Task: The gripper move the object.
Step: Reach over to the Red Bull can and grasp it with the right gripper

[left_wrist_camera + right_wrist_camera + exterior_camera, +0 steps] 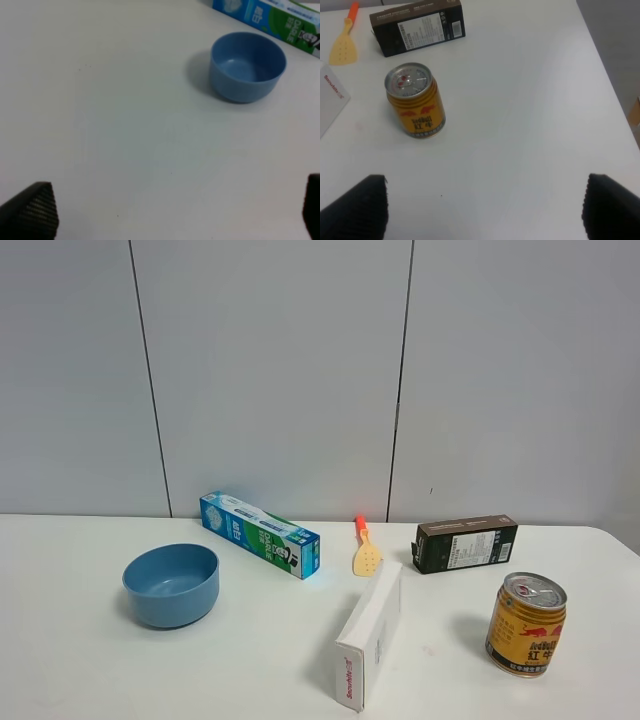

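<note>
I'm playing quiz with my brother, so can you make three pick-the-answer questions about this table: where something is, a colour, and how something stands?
1. In the high view, the gold Red Bull can stands on which part of the table? A left, B middle, C right.
2. The bowl is: A red, B blue, C green.
3. The can is: A lying down, B upright, C squashed.
Answers: 1 C, it sits near the right edge. 2 B, it is plainly blue. 3 B, its pull-tab top faces up.
</note>
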